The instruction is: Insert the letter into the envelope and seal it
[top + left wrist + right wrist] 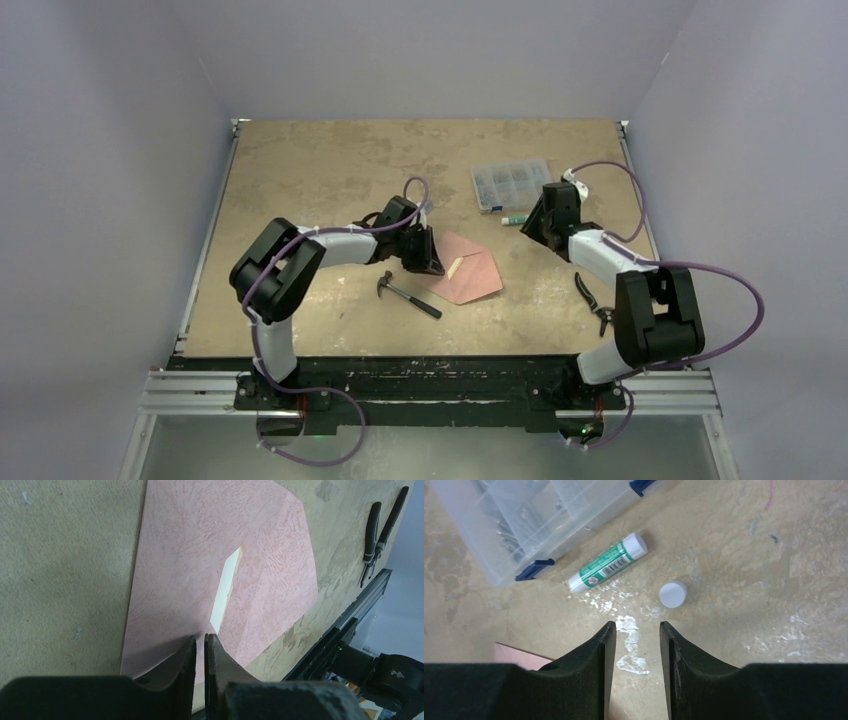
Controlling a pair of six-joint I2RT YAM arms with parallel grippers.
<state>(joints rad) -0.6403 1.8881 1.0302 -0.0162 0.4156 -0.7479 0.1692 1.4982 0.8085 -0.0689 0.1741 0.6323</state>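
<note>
The salmon-pink envelope (470, 270) lies flat at mid-table, one end running to a point. A narrow white slit (227, 587) shows along a fold in it. In the left wrist view the envelope (200, 555) fills the middle. No separate pink letter sheet is in view. My left gripper (427, 260) sits low over the envelope's left edge. Its fingers are almost together (200, 637), with only paper and table showing through the thin gap. My right gripper (532, 226) is open (637, 625) and empty above bare table, right of the envelope.
A green-and-white glue stick (606, 562) and its white cap (672, 594) lie just ahead of my right gripper, with dried glue smears on the table. A clear parts box (512, 185) stands behind. A hammer (408, 295) lies near the envelope's front left. Pliers (597, 300) lie at the right.
</note>
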